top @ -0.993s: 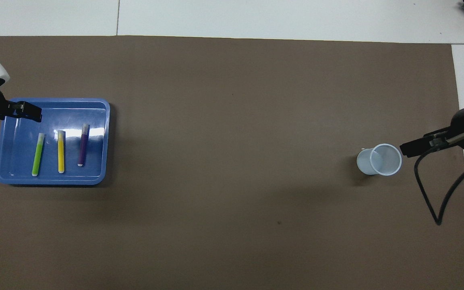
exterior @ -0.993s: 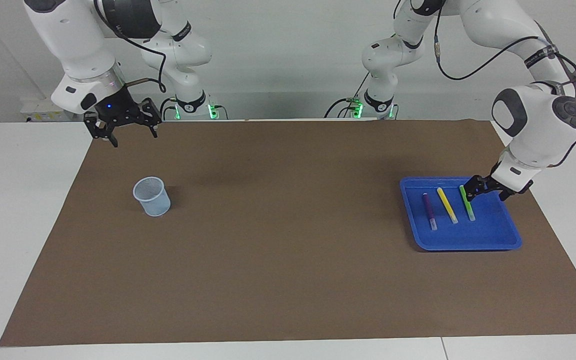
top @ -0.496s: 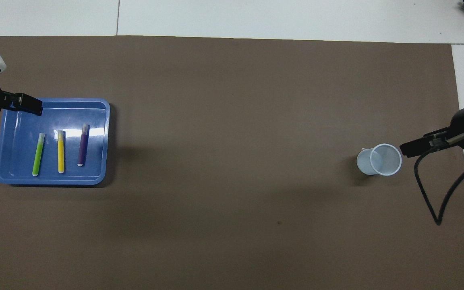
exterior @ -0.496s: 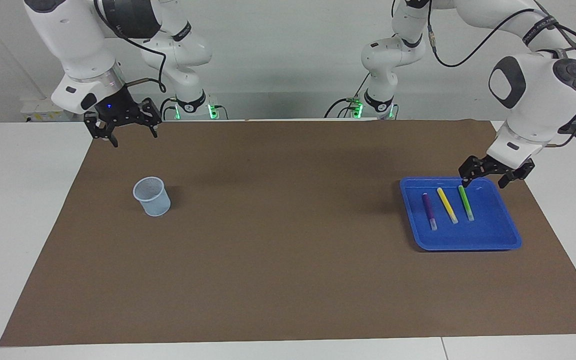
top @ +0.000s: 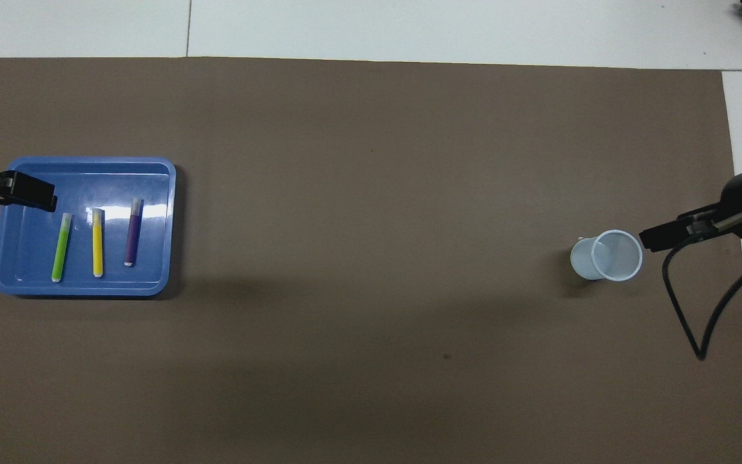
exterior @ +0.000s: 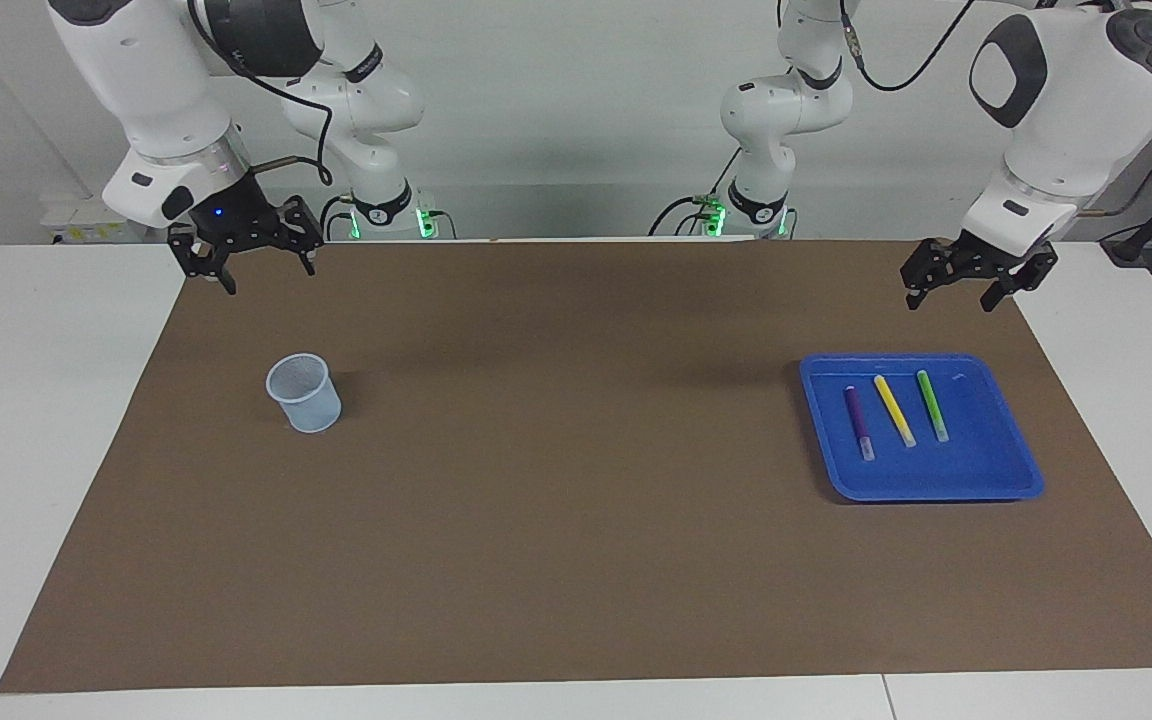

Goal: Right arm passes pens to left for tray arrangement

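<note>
A big brown mat [exterior: 576,470] covers most of the white table [exterior: 46,420]; its middle is bare, with lots of room to move between the cup [exterior: 305,393] and the tray [exterior: 986,470]. The blue tray sits on the mat toward the left arm's end of the table, close to the mat's edge there; the three pens lie inside it side by side, not touching: the purple pen [exterior: 858,422], the yellow pen [exterior: 894,410] and the green pen [exterior: 932,405]. The pale cup stands upright toward the right arm's end, well apart from the tray.

A plain light wall [exterior: 576,120] stands where the arms are fixed.

The left gripper [exterior: 968,284] hangs high over the mat by the tray's robot-side edge; its fingers are spread wide and hold nothing. The right gripper [exterior: 248,262] waits over the mat's edge at its own end, also spread wide and holding nothing.

A second ago the left gripper was lower, but still well above the tray; now it has lifted up and away; the pens, tray, cup and right gripper have not moved.
</note>
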### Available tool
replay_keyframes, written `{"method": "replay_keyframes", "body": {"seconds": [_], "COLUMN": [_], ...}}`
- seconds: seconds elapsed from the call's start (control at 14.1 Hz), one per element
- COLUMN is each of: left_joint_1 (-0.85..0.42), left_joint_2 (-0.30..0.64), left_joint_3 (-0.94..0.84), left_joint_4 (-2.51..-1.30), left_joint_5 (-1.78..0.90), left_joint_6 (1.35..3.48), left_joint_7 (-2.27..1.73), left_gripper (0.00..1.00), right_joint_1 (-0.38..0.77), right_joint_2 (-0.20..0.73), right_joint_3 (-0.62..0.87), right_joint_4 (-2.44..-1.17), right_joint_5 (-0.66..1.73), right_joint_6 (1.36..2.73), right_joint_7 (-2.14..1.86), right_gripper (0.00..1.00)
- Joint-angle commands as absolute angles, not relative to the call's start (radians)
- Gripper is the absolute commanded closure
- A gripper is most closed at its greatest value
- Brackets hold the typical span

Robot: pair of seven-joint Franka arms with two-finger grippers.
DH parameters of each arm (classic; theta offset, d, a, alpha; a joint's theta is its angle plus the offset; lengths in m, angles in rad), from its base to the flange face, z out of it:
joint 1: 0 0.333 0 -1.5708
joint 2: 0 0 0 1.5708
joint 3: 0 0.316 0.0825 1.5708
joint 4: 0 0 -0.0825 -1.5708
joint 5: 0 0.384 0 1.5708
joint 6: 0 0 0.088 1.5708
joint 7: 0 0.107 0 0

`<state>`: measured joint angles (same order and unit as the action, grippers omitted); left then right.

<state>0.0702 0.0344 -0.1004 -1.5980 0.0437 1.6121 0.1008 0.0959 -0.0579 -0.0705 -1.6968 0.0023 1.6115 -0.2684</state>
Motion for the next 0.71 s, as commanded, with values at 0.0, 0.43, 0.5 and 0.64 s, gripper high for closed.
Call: {"method": "replay_keyframes", "body": {"seconds": [0.0, 0.43, 0.5, 0.64], "left_joint_1": [-0.02, -0.104, -0.104, -0.091], "left_joint_2": [0.009, -0.054, -0.06, -0.066], "left_joint_3": [-0.029, 0.038, 0.038, 0.04], "left_joint_4": [-1.601, -1.601, -1.603, -1.605], "left_joint_5": [0.032, 0.017, 0.014, -0.009], "left_joint_6": [1.559, 1.416, 1.401, 1.364], "left_joint_7": [0.063, 0.025, 0.02, 0.02], "left_gripper": [0.0, 0.0, 0.0, 0.0], "right_joint_1": [0.094, 0.094, 0.095, 0.095], "right_joint_2": [-0.071, -0.071, -0.071, -0.071], "right_joint_3": [-0.071, -0.071, -0.071, -0.071], "right_joint_4": [-1.703, -1.703, -1.703, -1.703], "right_joint_5": [-0.006, -0.006, -0.006, -0.006], "right_joint_6": [1.601, 1.601, 1.601, 1.601], "right_joint_7": [-0.27, -0.27, -0.27, -0.27], "right_gripper": [0.0, 0.0, 0.0, 0.0]}}
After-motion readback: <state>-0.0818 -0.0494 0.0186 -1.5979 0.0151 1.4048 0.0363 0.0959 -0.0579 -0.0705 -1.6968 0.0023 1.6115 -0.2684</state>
